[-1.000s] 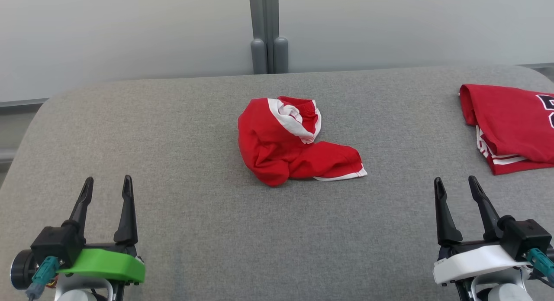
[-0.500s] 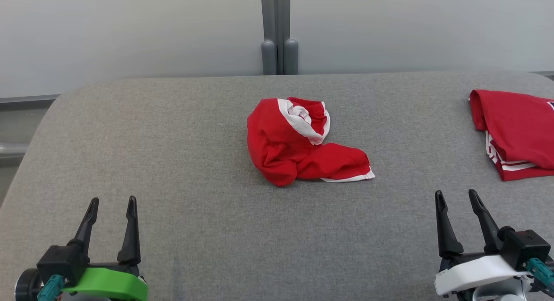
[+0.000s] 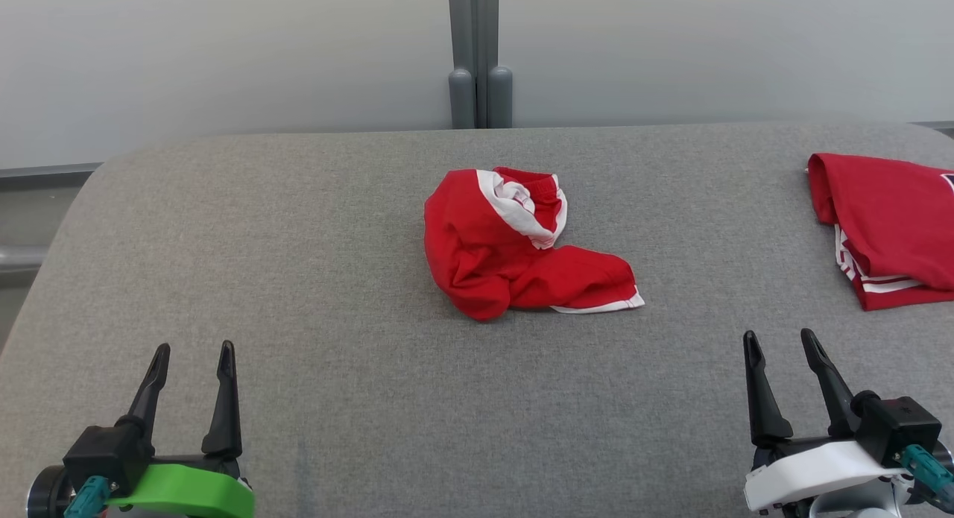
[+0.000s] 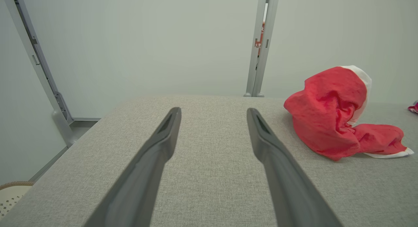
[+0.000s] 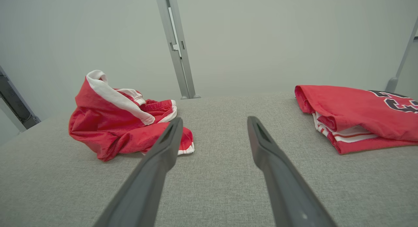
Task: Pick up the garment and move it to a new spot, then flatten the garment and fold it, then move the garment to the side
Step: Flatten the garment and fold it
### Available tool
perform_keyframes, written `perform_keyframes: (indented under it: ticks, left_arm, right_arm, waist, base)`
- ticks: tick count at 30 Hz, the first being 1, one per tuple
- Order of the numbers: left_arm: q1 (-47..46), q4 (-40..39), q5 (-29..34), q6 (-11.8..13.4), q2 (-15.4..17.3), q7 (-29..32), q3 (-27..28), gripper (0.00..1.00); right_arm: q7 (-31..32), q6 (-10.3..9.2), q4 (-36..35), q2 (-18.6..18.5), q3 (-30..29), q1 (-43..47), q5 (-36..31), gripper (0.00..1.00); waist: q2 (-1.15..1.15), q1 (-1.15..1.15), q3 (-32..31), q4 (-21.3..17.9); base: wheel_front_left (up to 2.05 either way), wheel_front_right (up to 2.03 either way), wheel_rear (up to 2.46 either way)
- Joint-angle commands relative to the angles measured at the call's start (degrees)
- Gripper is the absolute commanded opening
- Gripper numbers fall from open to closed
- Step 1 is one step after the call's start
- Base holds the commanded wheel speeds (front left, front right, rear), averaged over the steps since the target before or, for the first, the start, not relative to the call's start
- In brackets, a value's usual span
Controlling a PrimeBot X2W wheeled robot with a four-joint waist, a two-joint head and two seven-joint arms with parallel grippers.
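Note:
A crumpled red garment (image 3: 514, 250) with white trim lies bunched near the middle of the grey padded table (image 3: 335, 227). It also sits at the right in the left wrist view (image 4: 333, 116) and at the left in the right wrist view (image 5: 120, 122). My left gripper (image 3: 192, 354) stands open at the lower left, well short of the garment. At the lower right my right gripper (image 3: 779, 340) is open too, with nothing between its fingers. In each wrist view the two fingers (image 4: 163, 138) (image 5: 264, 142) spread wide over bare fabric.
A folded red jersey (image 3: 891, 220) with white stripes and dark lettering lies at the table's right edge, also in the right wrist view (image 5: 356, 116). A grey post (image 3: 481, 56) rises behind the table against a pale wall. The table's left corner rounds off.
The camera shifted between the oldest frame and half a second ago, so everything slid a little right and down. Since then both grippers have barely moved; the garment lies unchanged.

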Motion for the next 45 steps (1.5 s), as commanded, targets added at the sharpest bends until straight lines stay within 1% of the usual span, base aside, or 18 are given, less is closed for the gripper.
perform_keyframes:
  ticks: [1, 12, 32, 38, 45]
  left_arm:
    - [0.8, 0.2, 0.7, -0.3, -0.2, -0.2, 0.4, 1.00]
    - [0.6, 0.9, 2.1, -1.3, -1.0, -0.2, 2.0, 1.00]
    - [-0.2, 1.6, 3.4, -1.8, -1.7, -0.2, 2.8, 1.00]
    - [-1.3, 1.6, 3.6, -1.9, -1.8, -0.2, 2.5, 1.00]
    - [-3.0, 1.7, 4.1, -1.9, -2.1, -0.2, 1.2, 1.00]
  right_arm:
    - [0.0, -0.10, 0.1, -0.2, 0.1, 0.3, 0.2, 1.00]
    - [0.1, -0.10, 0.5, -0.2, 0.2, 0.3, 0.3, 1.00]
    - [0.1, -0.10, 0.6, -0.1, 0.4, -0.8, -0.2, 1.00]
    - [0.7, -0.10, 1.0, -1.8, 2.8, -4.6, -0.5, 1.00]
    - [2.2, -0.10, 3.9, -5.2, 8.0, -13.4, -0.4, 1.00]
  waist:
    - [0.00, 0.00, 0.0, 0.0]
    - [0.00, 0.00, -0.3, -0.2]
    - [0.00, 0.00, 0.3, 0.2]
    - [0.00, 0.00, 1.2, 0.8]
    - [0.00, 0.00, 3.6, 2.9]
  base:
    - [0.00, 0.00, 0.00]
    - [0.00, 0.00, 0.00]
    - [0.00, 0.00, 0.00]
    - [0.00, 0.00, 0.00]
    - [0.00, 0.00, 0.00]
